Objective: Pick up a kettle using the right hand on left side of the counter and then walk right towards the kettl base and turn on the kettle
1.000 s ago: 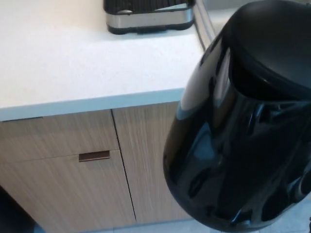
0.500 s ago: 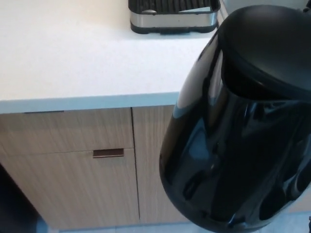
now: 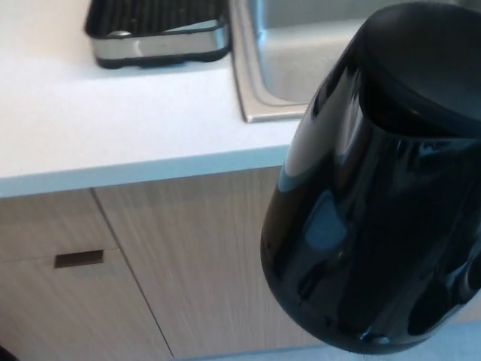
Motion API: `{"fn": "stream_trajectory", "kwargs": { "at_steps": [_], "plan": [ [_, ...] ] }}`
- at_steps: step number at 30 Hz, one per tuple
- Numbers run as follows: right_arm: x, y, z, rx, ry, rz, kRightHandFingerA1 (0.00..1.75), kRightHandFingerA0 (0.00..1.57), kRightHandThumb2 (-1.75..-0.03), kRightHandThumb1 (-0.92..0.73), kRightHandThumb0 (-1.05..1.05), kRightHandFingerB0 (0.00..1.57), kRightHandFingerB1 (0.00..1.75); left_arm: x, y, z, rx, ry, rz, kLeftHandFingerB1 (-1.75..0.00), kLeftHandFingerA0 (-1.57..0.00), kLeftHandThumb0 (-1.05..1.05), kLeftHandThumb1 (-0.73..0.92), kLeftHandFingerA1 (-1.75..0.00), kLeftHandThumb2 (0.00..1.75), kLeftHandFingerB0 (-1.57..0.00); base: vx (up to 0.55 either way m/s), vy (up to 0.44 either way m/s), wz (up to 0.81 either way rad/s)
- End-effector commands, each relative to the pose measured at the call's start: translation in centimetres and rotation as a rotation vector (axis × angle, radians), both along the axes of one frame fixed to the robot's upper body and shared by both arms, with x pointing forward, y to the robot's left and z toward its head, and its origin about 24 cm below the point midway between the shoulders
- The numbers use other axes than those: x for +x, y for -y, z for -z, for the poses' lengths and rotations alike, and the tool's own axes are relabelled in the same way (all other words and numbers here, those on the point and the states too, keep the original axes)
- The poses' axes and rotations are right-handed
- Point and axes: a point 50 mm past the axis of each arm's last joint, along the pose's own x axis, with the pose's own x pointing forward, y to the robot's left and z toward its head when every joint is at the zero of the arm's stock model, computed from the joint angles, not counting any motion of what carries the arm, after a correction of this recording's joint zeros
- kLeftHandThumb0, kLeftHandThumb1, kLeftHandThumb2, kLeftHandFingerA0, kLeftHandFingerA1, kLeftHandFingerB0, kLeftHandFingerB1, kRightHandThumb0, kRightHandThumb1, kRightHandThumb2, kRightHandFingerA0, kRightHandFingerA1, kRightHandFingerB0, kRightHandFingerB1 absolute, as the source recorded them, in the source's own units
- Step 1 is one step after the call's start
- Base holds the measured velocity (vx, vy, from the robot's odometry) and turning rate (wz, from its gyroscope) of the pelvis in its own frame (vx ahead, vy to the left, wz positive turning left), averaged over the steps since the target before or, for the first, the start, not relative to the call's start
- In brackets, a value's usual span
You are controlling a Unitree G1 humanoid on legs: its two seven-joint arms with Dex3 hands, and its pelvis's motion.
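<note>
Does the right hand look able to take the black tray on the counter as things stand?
Probably not. The right hand seems shut on the kettle, held out before the cabinet doors. The tray stands free on the counter, left of the sink, but the hand is occupied.

Right hand (image 3: 470,282), black, thick rounded shapes, mostly hidden
</note>
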Motion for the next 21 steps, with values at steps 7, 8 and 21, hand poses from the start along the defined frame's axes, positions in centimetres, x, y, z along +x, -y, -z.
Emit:
{"fn": "stream_trajectory", "kwargs": {
  "at_steps": [7, 8, 21],
  "plan": [
    [0.15, -0.07, -1.3, 0.004, 0.068, 0.005, 1.75, 1.12, -1.5, -0.4, -0.16, 0.94, 1.53, 0.08, -0.75, -0.42, 0.037, 0.05, -0.006, -1.1, -1.09, 0.33, 0.25, -1.2, 1.53, -1.07, 0.04, 0.018, 0.05],
    [0.17, -0.03, -1.27, 0.001, 0.068, 0.007, 1.75, 1.12, -1.5, -0.4, -0.16, 0.94, 1.53, 0.07, -0.73, -0.43, 0.037, 0.052, -0.004, -1.1, -1.09, 0.33, 0.25, -1.2, 1.53, -1.07, 0.15, 0.131, -0.13],
    [0.26, -0.06, -0.89, -0.007, 0.057, 0.012, 1.75, 1.11, -1.52, -0.34, -0.18, 0.88, 1.64, -0.14, -0.79, -0.52, 0.05, 0.041, -0.006, -1.09, -1.07, 0.3, 0.27, -1.18, 1.53, -1.03, 0.1, -0.121, 0.08]
  ]
}}
